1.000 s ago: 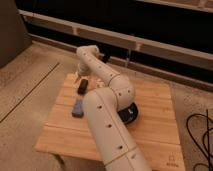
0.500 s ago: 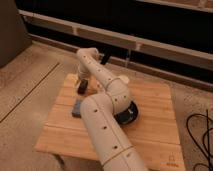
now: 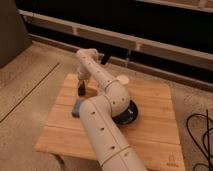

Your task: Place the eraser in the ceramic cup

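My gripper points down at the back left part of the wooden table, its tip right at the surface. A small dark shape at that tip is where the eraser lies, and I cannot separate it from the gripper. The ceramic cup, small and cream-white, stands to the right of the gripper near the table's back edge, partly behind my arm. My white arm runs from the bottom of the camera view up across the table's middle.
A blue-grey block lies just in front of the gripper at the left. A wide dark bowl sits mid-table, largely covered by my arm. Black cables lie on the floor to the right.
The gripper has come down onto the spot where the eraser lies. The blue-grey block, the cup and the bowl have stayed put.
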Tool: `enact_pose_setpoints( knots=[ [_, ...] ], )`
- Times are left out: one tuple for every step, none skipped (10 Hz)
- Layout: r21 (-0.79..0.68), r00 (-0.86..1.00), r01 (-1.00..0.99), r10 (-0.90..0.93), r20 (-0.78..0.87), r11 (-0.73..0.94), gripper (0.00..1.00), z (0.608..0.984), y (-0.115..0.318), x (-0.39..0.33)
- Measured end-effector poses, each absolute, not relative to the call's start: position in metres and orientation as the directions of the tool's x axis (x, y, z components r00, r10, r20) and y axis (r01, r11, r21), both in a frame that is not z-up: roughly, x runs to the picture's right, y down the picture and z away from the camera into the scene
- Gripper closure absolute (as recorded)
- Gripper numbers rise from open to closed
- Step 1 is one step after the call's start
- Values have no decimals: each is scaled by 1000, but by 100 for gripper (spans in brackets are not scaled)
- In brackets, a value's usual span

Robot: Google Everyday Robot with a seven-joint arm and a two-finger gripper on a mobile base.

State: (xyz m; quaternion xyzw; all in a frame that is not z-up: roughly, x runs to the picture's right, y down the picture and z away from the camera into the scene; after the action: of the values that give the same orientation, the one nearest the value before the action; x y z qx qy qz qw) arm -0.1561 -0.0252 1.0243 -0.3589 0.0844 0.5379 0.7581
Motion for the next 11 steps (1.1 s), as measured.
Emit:
enact_pose_setpoints(
  knots=[
    [-456,414,-874,750,-515,169,100,1024,-24,-156],
    [-458,417,-873,748,-516,171,100,1024,-23,-155],
    [-462,422,-870,746,-516,172,100,1024,-22,-155],
    [-464,422,-869,746,-515,171,100,1024,-22,-156],
    [-467,421,-868,747,-514,168,100,1024,-23,-156],
    [-469,422,-867,749,-512,168,100,1023,-23,-158],
    [-469,421,-867,750,-511,167,100,1023,-24,-158],
    [-469,420,-867,751,-510,167,100,1023,-25,-157],
    [-470,421,-867,751,-509,167,100,1023,-25,-157],
    [-470,421,-867,750,-510,167,100,1023,-25,-157],
    [-469,420,-867,750,-510,167,100,1023,-25,-156]
  ],
)
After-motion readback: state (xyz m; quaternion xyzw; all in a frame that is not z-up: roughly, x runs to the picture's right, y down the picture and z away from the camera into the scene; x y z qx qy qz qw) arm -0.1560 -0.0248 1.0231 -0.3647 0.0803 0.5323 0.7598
